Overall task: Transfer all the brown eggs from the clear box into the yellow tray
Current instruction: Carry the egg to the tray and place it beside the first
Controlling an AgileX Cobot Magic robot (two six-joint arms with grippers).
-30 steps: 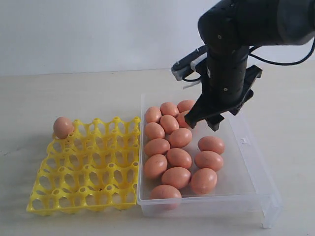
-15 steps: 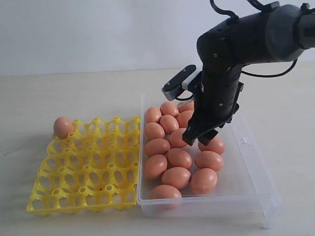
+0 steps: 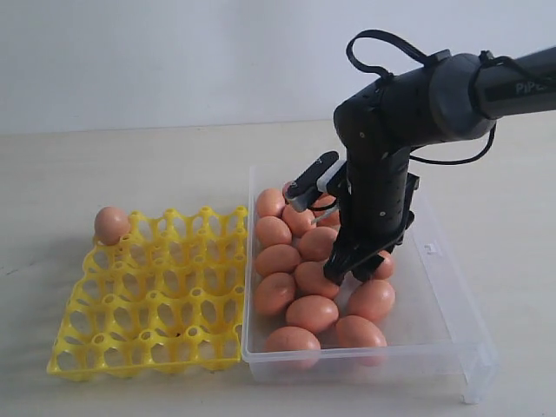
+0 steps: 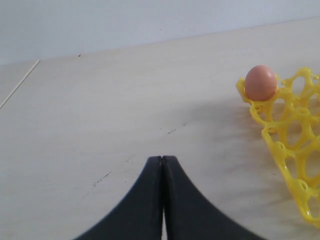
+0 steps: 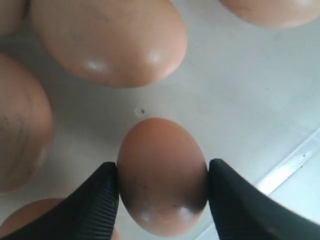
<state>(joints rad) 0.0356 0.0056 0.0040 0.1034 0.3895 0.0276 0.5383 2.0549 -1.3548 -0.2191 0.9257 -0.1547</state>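
The brown eggs point(image 3: 311, 313) lie mostly in the clear box point(image 3: 439, 304) around your right hand point(image 5: 162, 172), clamped on one egg point(image 5: 161, 150): grasp in hand, next you must lift straight and cross to the distant yellow tray point(image 3: 139, 358).

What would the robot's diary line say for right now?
right gripper: closed on egg in clear box | left gripper: shut, empty, above table | yellow tray: one corner egg
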